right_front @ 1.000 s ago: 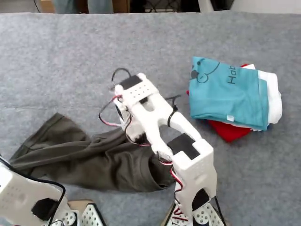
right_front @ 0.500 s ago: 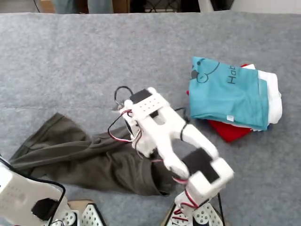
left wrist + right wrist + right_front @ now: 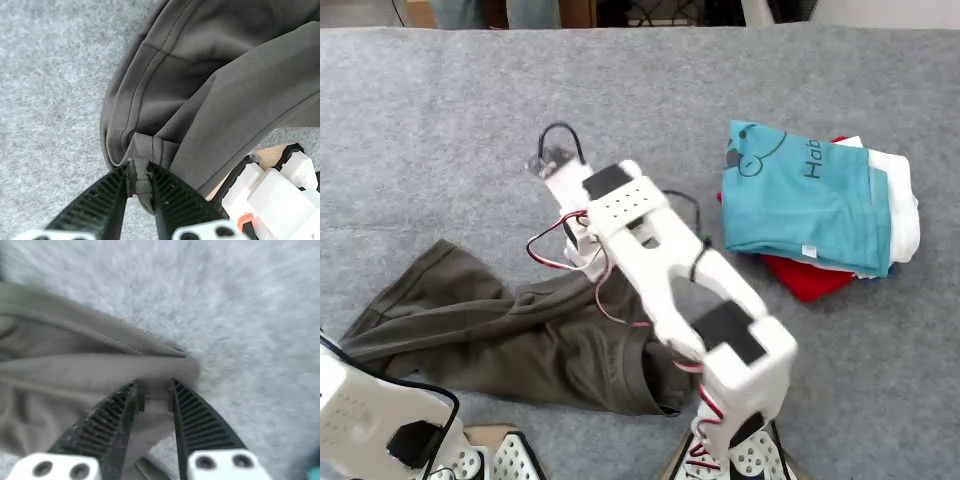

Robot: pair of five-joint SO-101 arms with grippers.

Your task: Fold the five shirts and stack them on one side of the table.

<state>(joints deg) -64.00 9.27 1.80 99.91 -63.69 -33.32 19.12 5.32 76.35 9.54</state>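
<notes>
A dark olive shirt lies crumpled on the near left of the grey table. My left gripper is shut on a fold of that shirt's hem, low over the cloth. My right gripper is part open just over a corner of the shirt's edge, at the cloth's far right side. In the high view the right arm hides that corner. A folded stack sits at the right: a teal shirt on top, with a white one and a red one under it.
The left arm's body stands at the near left corner. The right arm's base is at the near edge, with loose cables by its wrist. An arm base and a wooden board lie next to the shirt.
The right arm swung toward the near right and then back out to the far left. The dark shirt's far right edge shifted only slightly. The folded stack has not moved.
</notes>
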